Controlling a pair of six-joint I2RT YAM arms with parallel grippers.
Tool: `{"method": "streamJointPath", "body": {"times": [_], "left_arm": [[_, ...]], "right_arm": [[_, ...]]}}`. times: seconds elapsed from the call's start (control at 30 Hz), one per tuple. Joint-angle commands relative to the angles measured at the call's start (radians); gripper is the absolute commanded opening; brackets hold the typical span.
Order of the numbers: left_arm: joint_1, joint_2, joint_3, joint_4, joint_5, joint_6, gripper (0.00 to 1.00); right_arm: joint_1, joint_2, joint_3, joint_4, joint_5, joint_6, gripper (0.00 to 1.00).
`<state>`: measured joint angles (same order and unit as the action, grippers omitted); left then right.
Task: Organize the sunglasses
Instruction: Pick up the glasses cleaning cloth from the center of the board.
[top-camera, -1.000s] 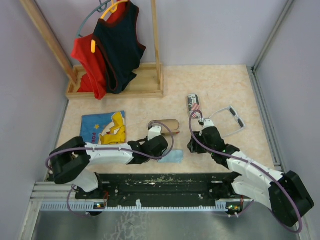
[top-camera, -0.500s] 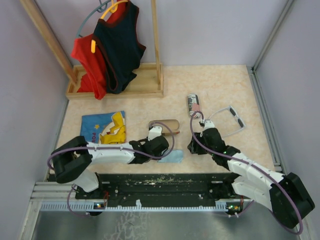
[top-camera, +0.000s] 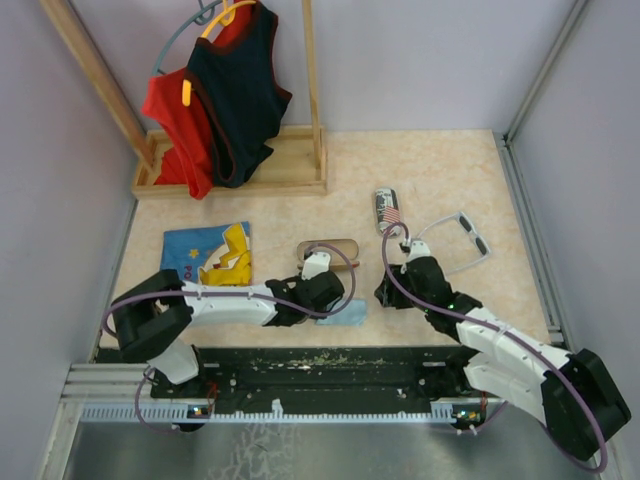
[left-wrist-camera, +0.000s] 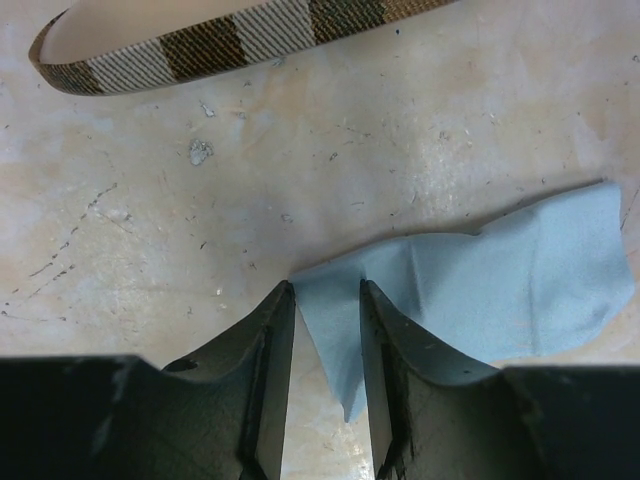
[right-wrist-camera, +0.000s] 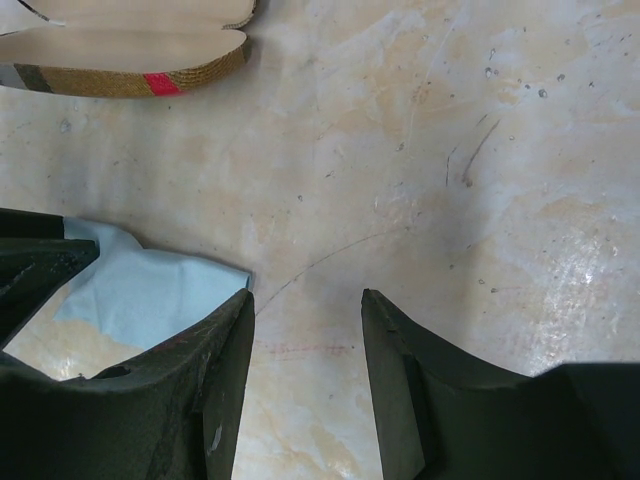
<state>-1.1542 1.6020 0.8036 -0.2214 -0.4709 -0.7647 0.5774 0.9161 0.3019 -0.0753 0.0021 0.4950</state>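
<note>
Left claw (left-wrist-camera: 325, 292) sits ajar astride one corner of the crumpled light-blue cloth (left-wrist-camera: 500, 285), just on the near side of the open oblong plaid case (left-wrist-camera: 200, 45), clamping nothing (right claw (right-wrist-camera: 305, 310) released, empty). Thin-armed white-grey sunglasses (top-camera: 462, 240) lie well right of that case; closing now would likely pinch only a corner, which could slip free

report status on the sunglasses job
Left tool open, straddling blue cloth corner. Right tool open, empty. White sunglasses untouched beyond right tool.
</note>
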Motion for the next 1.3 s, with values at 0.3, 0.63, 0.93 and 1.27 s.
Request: {"method": "streamJointPath", "body": {"times": [0.3, 0.63, 0.93, 1.27], "left_arm": [[-0.019, 0.052, -0.020, -0.047, 0.029, 0.003, 0.02], [-0.020, -0.007, -0.077, -0.002, 0.031, 0.005, 0.01], [-0.034, -0.049, -0.114, 0.025, 0.030, -0.010, 0.01], [-0.036, -0.068, -0.132, 0.055, 0.028, -0.015, 0.01]], "right_arm": [[-0.007, -0.052, 0.014, -0.020, 0.006, 0.029, 0.48], [0.032, 0.031, 0.060, -0.039, -0.042, 0.088, 0.55], [0.165, 0.206, 0.165, -0.033, 0.043, 0.083, 0.55], [0.186, 0.333, 0.248, -0.086, 0.026, 0.034, 0.51]]}}
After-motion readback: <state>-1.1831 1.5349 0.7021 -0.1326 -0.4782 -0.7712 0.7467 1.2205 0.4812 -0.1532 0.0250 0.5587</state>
